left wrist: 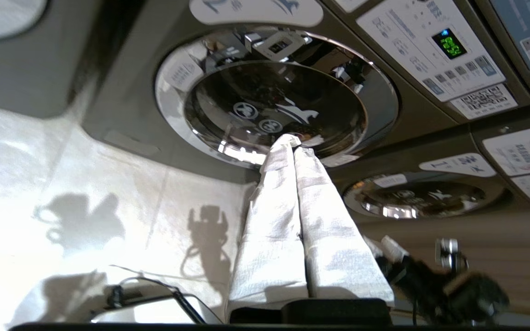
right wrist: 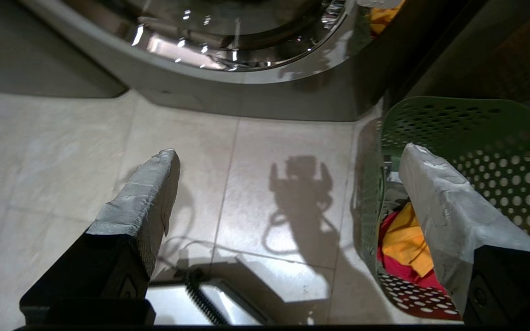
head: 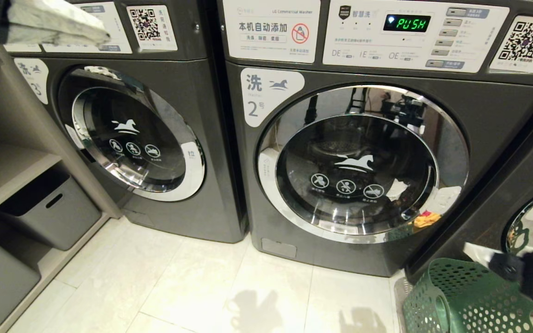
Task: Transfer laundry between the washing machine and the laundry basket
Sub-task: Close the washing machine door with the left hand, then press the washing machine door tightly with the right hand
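Tiled laundry-room floor (head: 192,286), closed washers lining the far side.
Near right: right gripper (right wrist: 288,184) is hovering with jaws spread wide and empty above the floor beside the laundry basket (head: 461,296), which is holding the red and yellow laundry (right wrist: 405,250), probably lining up a pick. Farther, left gripper (left wrist: 292,147) is hanging pinched shut, empty, facing the washing machine (head: 363,162) marked 2, door closed.

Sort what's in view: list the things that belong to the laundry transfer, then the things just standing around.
Job in hand:
- washing machine marked 2, door shut
- green laundry basket
- yellow and red laundry in the basket
- right tool, open, above the floor beside the basket

Standing around:
- washer marked 3
- grey storage bins
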Motion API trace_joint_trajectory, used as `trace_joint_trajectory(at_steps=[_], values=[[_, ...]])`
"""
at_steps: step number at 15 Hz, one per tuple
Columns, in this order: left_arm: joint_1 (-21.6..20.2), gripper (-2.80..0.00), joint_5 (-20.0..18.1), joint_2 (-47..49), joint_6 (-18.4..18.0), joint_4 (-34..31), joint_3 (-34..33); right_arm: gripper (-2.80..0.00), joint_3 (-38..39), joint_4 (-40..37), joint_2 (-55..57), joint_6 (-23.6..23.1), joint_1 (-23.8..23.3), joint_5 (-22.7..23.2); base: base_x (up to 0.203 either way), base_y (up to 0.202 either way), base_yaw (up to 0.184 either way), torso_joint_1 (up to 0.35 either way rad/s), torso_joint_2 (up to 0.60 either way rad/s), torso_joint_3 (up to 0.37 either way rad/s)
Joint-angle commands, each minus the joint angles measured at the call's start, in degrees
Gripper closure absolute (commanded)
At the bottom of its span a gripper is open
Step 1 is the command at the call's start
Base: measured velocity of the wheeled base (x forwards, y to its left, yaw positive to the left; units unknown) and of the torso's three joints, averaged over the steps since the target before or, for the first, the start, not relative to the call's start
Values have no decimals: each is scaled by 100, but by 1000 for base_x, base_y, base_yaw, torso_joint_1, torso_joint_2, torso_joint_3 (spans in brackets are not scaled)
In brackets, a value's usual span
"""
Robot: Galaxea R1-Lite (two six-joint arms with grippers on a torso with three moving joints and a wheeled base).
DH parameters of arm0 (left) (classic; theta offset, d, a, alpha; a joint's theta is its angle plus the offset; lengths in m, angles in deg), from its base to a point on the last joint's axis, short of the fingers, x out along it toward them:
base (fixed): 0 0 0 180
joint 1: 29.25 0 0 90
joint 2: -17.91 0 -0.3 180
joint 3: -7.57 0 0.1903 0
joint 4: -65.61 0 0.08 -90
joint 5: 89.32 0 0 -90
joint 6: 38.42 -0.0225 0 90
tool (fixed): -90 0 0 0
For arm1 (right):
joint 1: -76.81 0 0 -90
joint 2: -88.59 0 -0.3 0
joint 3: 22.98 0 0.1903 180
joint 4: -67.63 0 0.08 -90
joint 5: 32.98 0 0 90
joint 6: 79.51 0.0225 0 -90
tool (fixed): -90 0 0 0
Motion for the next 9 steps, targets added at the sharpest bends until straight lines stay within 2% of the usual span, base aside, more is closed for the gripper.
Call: trace_joint_trajectory(at_steps=[1, 3, 5, 7, 9], values=[[-25, 0, 117, -313, -282, -9, -3, -280, -826, 769, 2868, -4, -481, -534, 0, 0, 0, 0, 0, 0], [-34, 0, 187, -402, -304, -8, -82, -280, -1383, 1805, 4021, -211, -954, -907, 0, 0, 0, 0, 0, 0], [-34, 0, 614, -456, -299, 33, -273, -280, -1754, 2726, 4791, -677, -1554, -1160, 0, 0, 0, 0, 0, 0], [-28, 0, 834, -546, -318, 198, -505, -280, -1861, 3426, 5396, -985, -1939, -1265, 0, 0, 0, 0, 0, 0], [-34, 0, 864, -602, -591, 271, -631, -280, -1926, 4082, 5950, -1263, -2303, -1302, 0, 0, 0, 0, 0, 0]])
